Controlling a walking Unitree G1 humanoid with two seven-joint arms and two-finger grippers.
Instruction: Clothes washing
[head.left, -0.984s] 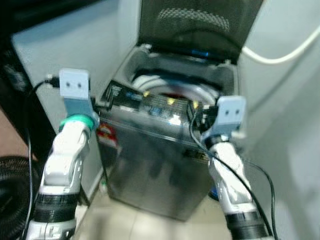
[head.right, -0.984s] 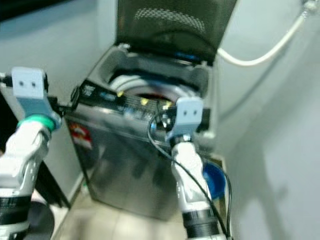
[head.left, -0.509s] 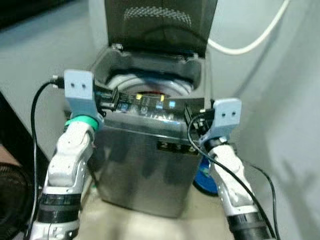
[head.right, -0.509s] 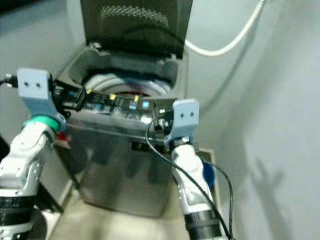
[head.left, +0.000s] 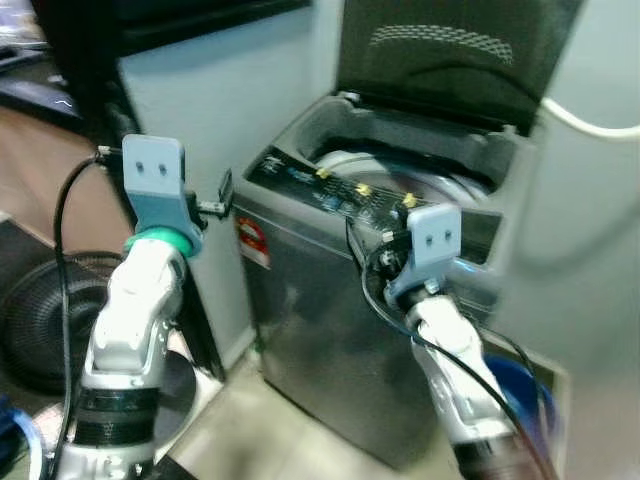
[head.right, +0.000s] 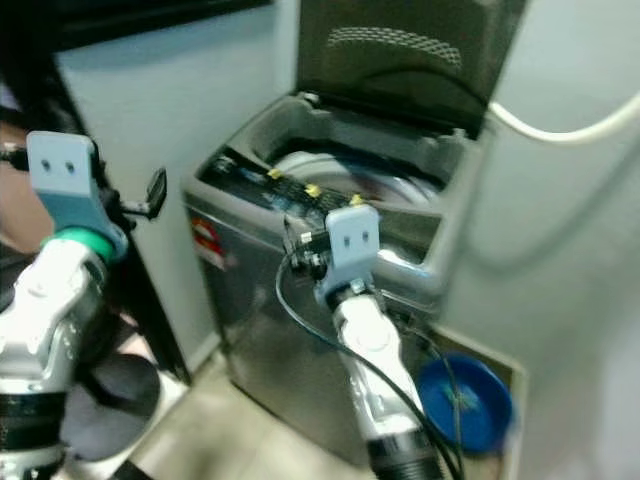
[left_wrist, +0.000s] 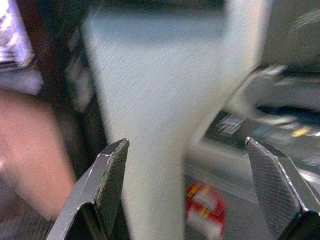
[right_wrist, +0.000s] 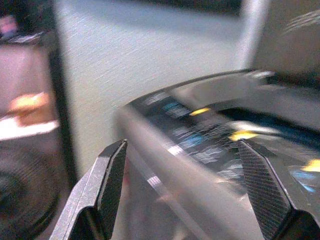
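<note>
Compared with half a second ago the whole picture has swung: the washing machine (head.left: 400, 290), then square ahead, now sits to the right of centre and is seen from its left corner, with a dark fan (head.left: 40, 320) on the floor at far left (this is the camera turning, not the machine moving). Both arms have kept their raised pose in front of the body.

The top-loader's lid (head.left: 450, 55) stands open, and the pale drum rim (head.left: 400, 175) shows behind the control panel (head.left: 330, 190), whose small yellow and blue buttons are just legible. A blue basin (head.right: 460, 400) lies on the floor at the machine's right foot, and a white hose (head.right: 560, 130) loops along the wall.

The left gripper (left_wrist: 200, 190) is spread wide and holds nothing, level with the machine's left corner but apart from it. The right gripper (right_wrist: 185, 185) is likewise spread and empty, hovering just before the control panel.

No garment can be made out; a reddish patch inside the drum is too blurred to name. The step in hand looks like turning left, away from the machine. To do it well, the robot should finish the turn and let the blur settle before reaching for anything.
</note>
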